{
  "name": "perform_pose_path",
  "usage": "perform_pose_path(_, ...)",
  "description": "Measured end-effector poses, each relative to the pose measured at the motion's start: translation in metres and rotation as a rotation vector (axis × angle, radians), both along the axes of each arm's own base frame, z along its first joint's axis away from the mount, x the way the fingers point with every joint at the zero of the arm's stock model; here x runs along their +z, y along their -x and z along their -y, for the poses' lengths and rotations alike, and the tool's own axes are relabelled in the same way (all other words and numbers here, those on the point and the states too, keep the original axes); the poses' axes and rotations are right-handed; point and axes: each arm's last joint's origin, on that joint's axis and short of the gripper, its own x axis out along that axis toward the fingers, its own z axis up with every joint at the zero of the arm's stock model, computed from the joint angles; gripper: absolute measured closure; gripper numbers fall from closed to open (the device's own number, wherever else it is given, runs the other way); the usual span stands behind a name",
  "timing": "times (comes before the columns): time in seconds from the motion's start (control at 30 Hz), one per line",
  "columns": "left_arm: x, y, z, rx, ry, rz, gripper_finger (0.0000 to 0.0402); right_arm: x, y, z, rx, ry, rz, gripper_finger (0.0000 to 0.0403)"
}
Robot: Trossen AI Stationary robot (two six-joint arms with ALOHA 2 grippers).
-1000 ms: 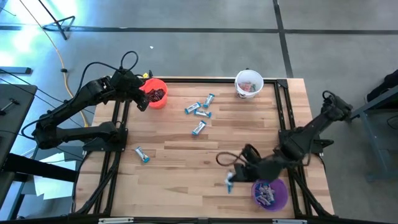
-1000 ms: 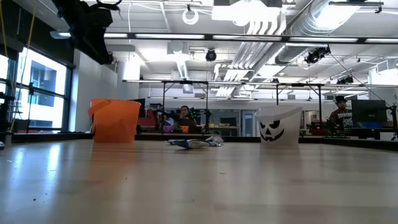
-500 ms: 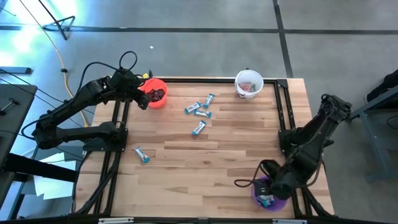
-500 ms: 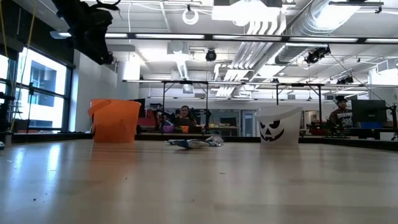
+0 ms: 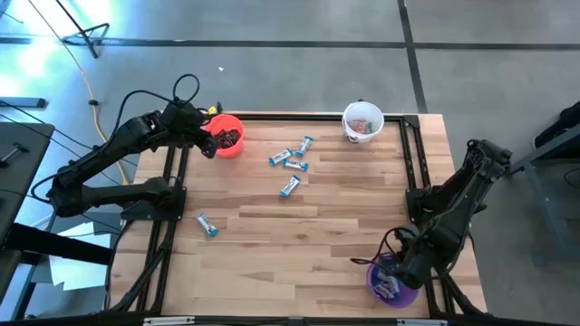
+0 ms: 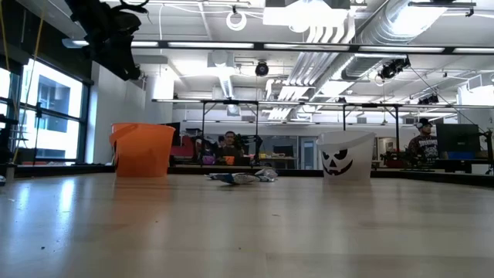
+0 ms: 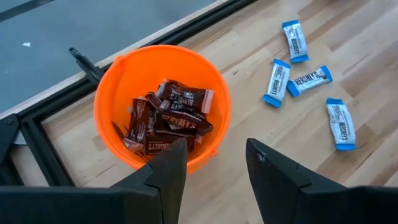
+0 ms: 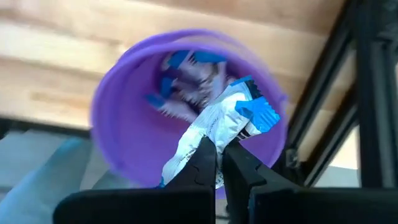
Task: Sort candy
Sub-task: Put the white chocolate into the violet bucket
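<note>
My right gripper (image 8: pixel 219 163) is shut on a blue-and-white candy (image 8: pixel 227 121) right above the purple cup (image 5: pixel 377 288) at the table's near right corner. That cup (image 8: pixel 118 106) holds more blue-and-white candy. My left gripper (image 7: pixel 214 152) hangs open and empty over the near rim of the orange cup (image 7: pixel 106 93) at the far left, which holds dark brown candy (image 7: pixel 168 118). Several blue-and-white candies (image 5: pixel 290 160) lie loose on the table's middle, and one candy (image 5: pixel 207 225) lies at the near left. My right gripper pinches the candy's wrapper partway along its length (image 8: pixel 210 134) between its two fingers. The fingers come from above, pointing steeply down, and lie across the wrapper. The candy is lifted clear, slanting over the purple cup's mouth with its blue end (image 8: pixel 261 115) sticking out.
A white cup (image 5: pixel 362 121) with a face stands at the far right and holds reddish pieces. Black frame rails (image 5: pixel 415 172) run along the table's left and right edges. Bare wood lies between the loose candies and the near edge.
My right gripper has carried the candy from above the bare table near the front edge toward the right edge, until it is over the purple cup. It has tipped from a shallow slant to pointing steeply down and has stayed shut on the candy.
</note>
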Motion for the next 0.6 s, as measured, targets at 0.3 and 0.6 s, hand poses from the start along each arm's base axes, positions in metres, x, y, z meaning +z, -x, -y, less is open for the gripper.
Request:
perform_pose_path(0.3,0.000,0.000,0.000,0.001,-0.002,-0.001,0.0249,-0.007,-0.007,-0.009,0.072,-0.019,0.034,0.0357)
perform_pose_path(0.6,0.000,0.000,0.000,0.001,-0.002,-0.001,0.0249,-0.006,-0.010,-0.011,0.104,-0.040,0.073,0.0247)
